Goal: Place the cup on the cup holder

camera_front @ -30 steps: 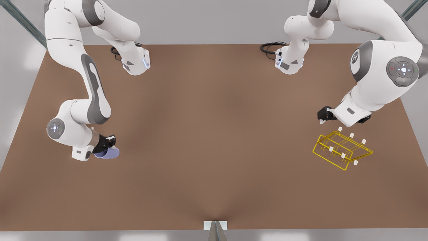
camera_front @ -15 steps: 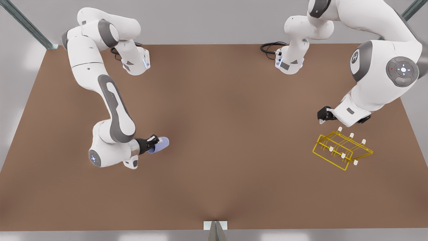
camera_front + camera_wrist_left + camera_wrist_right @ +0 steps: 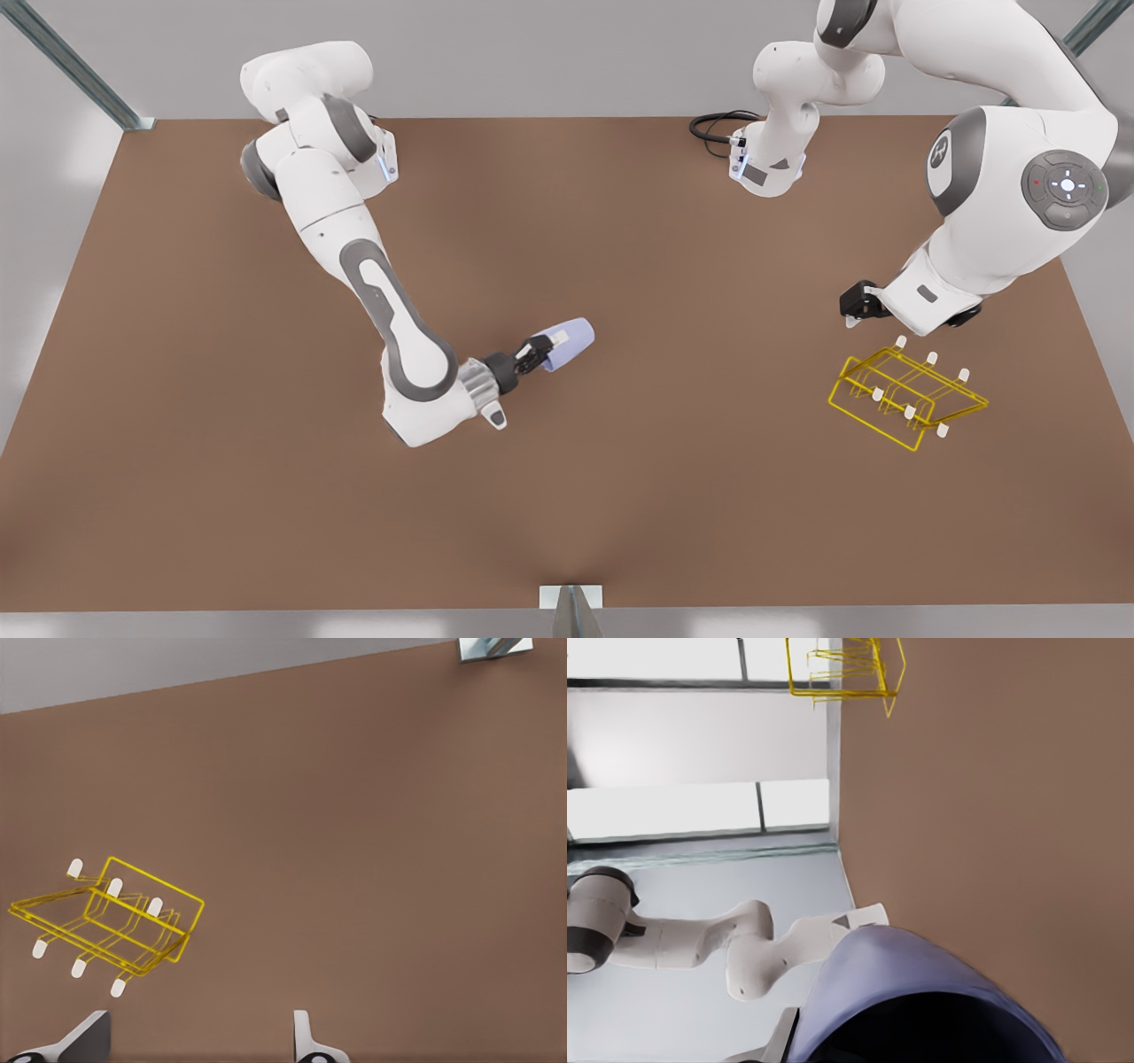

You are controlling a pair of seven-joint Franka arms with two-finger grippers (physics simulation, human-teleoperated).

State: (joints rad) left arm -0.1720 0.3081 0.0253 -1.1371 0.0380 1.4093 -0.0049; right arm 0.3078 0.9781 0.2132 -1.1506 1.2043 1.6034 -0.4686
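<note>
The pale lavender cup [image 3: 569, 344] hangs above the middle of the brown table, tipped on its side, with my right gripper [image 3: 537, 356] shut on its rim. Up close in the right wrist view the cup [image 3: 921, 1001] is large at the lower edge. The yellow wire cup holder [image 3: 905, 399] with white-tipped pegs stands at the front view's right, far from the cup. My left gripper [image 3: 852, 312] hovers just behind the holder, open and holding nothing. In the left wrist view the holder [image 3: 106, 921] lies beyond the spread fingertips [image 3: 306, 1041].
Both arm bases stand at the table's back edge, with black cables [image 3: 713, 128] beside the one at the front view's right. A small metal bracket [image 3: 571, 598] sits at the front edge. The brown table [image 3: 709, 487] stretches bare between cup and holder.
My right gripper has carried the cup from the front view's left side to the table's middle, towards the holder. The left arm has stayed still.
</note>
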